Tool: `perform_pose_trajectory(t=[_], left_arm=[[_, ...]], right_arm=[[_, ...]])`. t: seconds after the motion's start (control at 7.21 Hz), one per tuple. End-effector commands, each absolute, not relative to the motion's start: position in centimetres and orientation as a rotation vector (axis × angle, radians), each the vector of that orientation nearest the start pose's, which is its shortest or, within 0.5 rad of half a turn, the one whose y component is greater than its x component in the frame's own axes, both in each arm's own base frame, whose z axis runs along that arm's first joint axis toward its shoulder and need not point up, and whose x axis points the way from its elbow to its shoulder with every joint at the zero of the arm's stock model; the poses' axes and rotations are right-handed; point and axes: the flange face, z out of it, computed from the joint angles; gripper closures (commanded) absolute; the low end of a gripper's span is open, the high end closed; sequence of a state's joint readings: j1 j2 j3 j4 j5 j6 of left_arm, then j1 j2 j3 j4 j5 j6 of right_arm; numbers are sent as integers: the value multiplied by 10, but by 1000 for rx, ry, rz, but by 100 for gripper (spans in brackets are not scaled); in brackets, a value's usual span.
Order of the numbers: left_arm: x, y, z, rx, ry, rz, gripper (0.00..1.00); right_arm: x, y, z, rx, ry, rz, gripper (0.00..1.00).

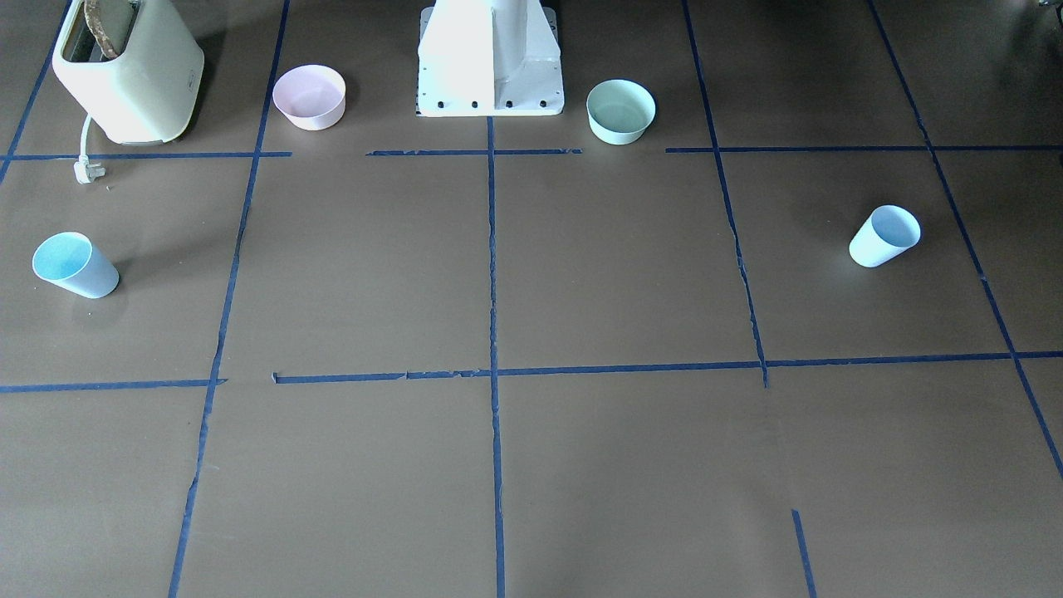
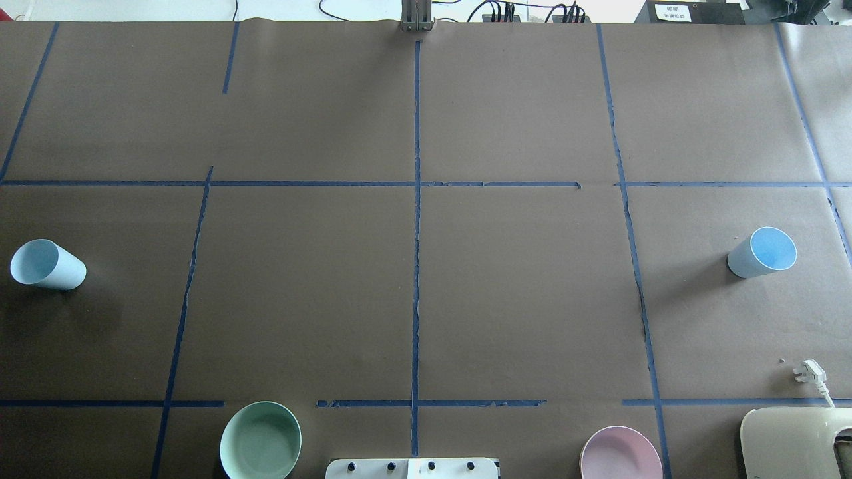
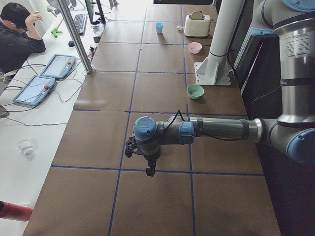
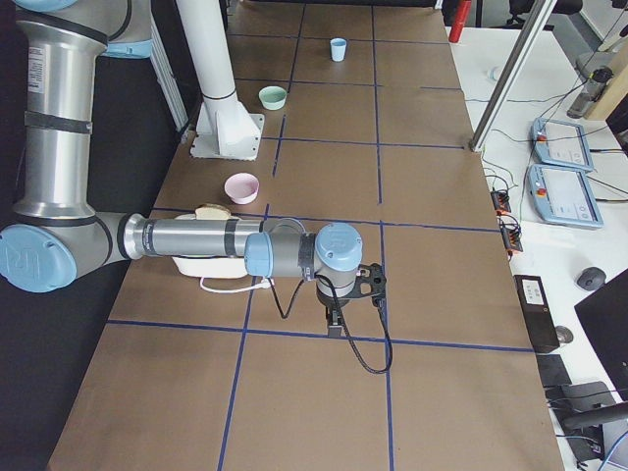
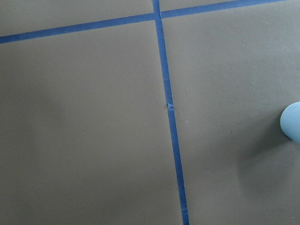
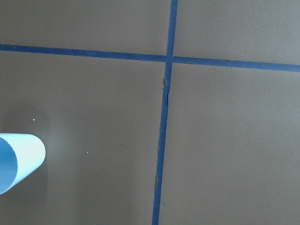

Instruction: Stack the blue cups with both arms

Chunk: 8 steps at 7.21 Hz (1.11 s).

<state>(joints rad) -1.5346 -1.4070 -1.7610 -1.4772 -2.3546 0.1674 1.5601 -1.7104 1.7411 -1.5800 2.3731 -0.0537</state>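
Observation:
Two pale blue cups stand upright at opposite ends of the table. The cup on my left side (image 2: 48, 265) also shows in the front view (image 1: 884, 237), far off in the right side view (image 4: 339, 49), and as an edge in the left wrist view (image 5: 291, 123). The cup on my right side (image 2: 762, 252) also shows in the front view (image 1: 75, 264), the left side view (image 3: 159, 27) and the right wrist view (image 6: 18, 161). My left gripper (image 3: 149, 169) and right gripper (image 4: 336, 326) hang over the table's ends. They show only in the side views, so I cannot tell their state.
A mint-green bowl (image 2: 260, 440) and a pink bowl (image 2: 620, 454) flank the white pedestal base (image 1: 490, 62) on the robot's side. A cream toaster (image 1: 124, 71) with its loose plug (image 1: 87, 170) stands at my right corner. Blue tape lines grid the brown table.

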Motion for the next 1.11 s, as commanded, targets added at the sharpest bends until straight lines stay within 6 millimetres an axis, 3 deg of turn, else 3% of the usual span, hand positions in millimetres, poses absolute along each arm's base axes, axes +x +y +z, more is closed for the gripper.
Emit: perform_pose_trajectory(t=[0.0,0.42,0.55,0.69,0.97], left_arm=[[-48,-419,649,-14,787,168,0],[-47,-423,644,-3,789,169,0],[-46,-437,630,29,792,177,0],[-45,-464,603,100,787,207,0],[-42,-473,587,135,830,222,0]], right_arm=[[57,-435,638,37,-802,-68,0],[57,-435,637,41,-802,-70,0],[56,-435,637,40,-802,-73,0],[55,-436,636,41,-802,-75,0],[52,-438,635,41,-802,-82,0]])
